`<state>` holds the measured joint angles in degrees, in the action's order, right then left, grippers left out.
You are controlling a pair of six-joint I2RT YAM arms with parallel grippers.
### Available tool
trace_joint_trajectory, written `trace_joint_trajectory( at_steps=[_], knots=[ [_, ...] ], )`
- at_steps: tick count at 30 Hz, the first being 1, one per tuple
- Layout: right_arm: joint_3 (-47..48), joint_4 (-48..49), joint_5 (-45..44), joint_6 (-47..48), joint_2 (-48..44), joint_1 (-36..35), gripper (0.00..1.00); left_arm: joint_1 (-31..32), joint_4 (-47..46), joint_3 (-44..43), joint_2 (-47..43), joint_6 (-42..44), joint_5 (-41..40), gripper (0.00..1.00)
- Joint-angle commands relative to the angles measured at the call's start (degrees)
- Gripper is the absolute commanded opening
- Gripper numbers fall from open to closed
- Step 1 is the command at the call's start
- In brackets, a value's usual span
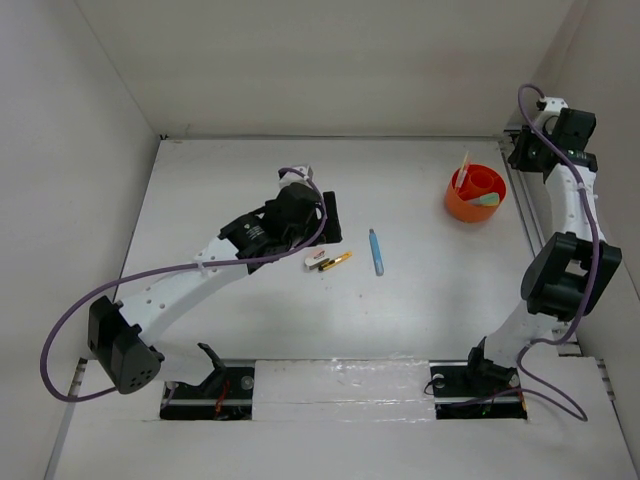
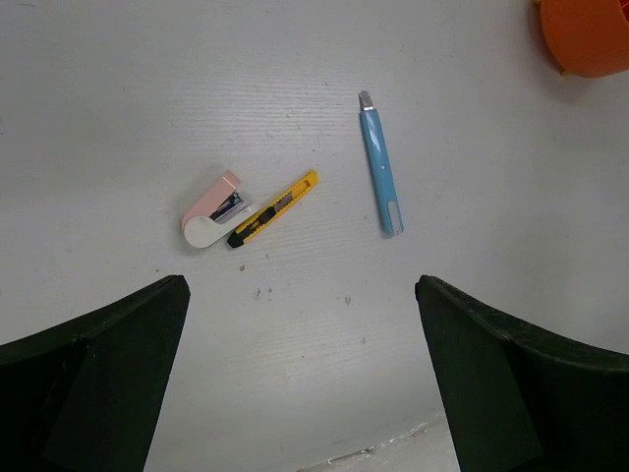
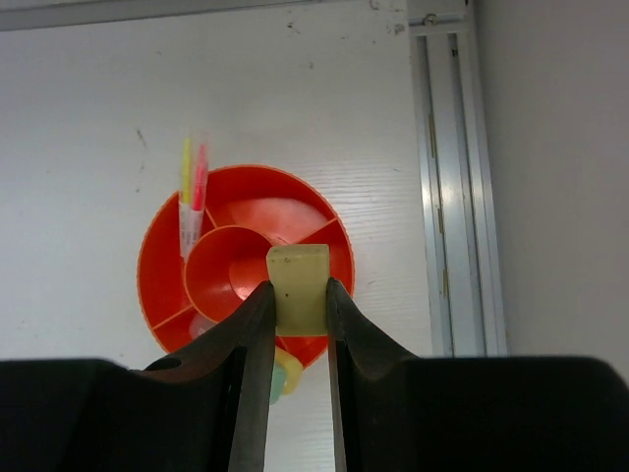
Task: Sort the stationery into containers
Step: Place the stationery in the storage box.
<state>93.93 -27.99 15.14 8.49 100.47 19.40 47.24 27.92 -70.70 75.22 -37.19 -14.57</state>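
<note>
White worktop point(image 1: 250, 320), pale booth walls. My left hand point(image 2: 300, 295) hangs with fingers wide apart, holding nothing, over the loose items mid-worktop. My right hand point(image 3: 299, 288) is clamped on the eraser point(image 3: 298, 264), directly above the orange cup point(image 1: 465, 212) at far right. The cup is split into a round inner well and outer sectors. Yellow and red sticks point(image 3: 192, 192) lean out of its left sector.

Step, as I judge it: drop the eraser. I'd centre over one sector, not a divider, go low, then part the fingers.

Axes:
- **blue pen point(image 1: 376, 251):** runs near-to-far, metal tip away from the bases.
- **yellow-black cutter point(image 2: 275, 206):** slanted, black end by the stapler point(image 2: 211, 211).
- **eraser:** seems to lie along my fingers, free end past the tips.
</note>
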Motion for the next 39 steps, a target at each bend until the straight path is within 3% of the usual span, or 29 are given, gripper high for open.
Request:
trace_joint_trajectory(
  at_steps=[1, 16, 39],
  knots=[
    [2.14, 0.21, -2.57, -1.46, 0.26, 0.47, 0.00, 0.13, -1.47, 1.00, -0.60, 1.07, -0.02, 1.00],
    [-5.07, 2.50, -3.10, -1.46, 2.45, 1.61, 0.00, 0.13, -1.99, 1.00, -0.07, 1.07, 1.56, 1.00],
    [-5.60, 3.91, 0.07, -1.46, 5.97, 1.61, 0.07, 0.13, -3.14, 1.53, 0.45, 2.12, 3.14, 1.00]
  ],
)
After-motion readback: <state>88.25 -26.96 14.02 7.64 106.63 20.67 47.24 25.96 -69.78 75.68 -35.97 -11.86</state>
